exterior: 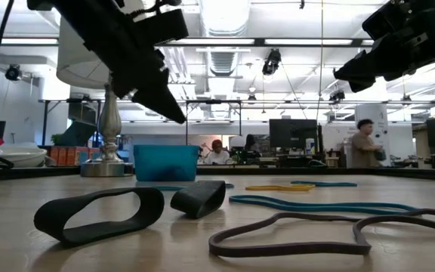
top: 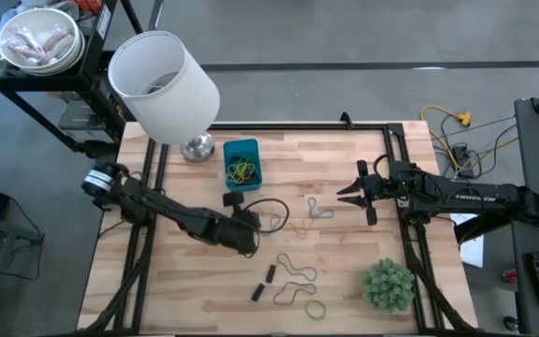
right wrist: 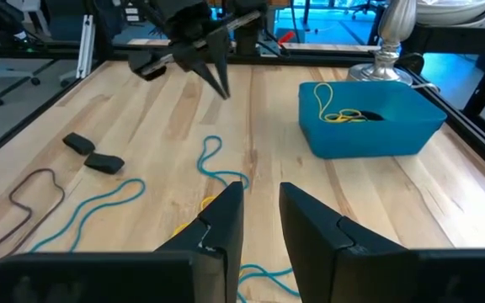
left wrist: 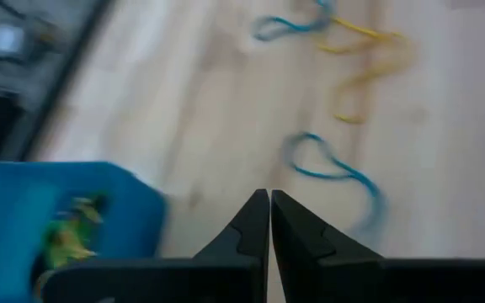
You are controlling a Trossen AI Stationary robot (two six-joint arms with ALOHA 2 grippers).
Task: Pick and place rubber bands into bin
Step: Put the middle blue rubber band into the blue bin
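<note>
Pale butcher-block wood forms the tabletop (top: 195, 281), and on it, seen from above, the big white cylindrical lamp shade (top: 162, 86) on its silver base stands at about eleven o'clock from the table's centre. Just beside the base, at twelve o'clock, sits the small blue rectangular open-topped plastic bin (top: 242, 162), already holding a tangle of yellow and green rubber bands (top: 240, 171). The left gripper (top: 253, 221) hangs above the boards near the centre, just below the bin, its jaws pressed together with nothing between them. More thin loose bands lie spread over the wood: blue and yellow loops (top: 309, 215) right of centre, a dark brown loop (top: 295, 273) at five o'clock, two short black bands (top: 264, 283) beside it, and a green ring (top: 315, 309) near the front edge. A bushy green plant (top: 386, 284) sits at four o'clock. The right gripper (top: 352, 194) hovers at three o'clock, fingers narrowly parted and holding nothing.
</note>
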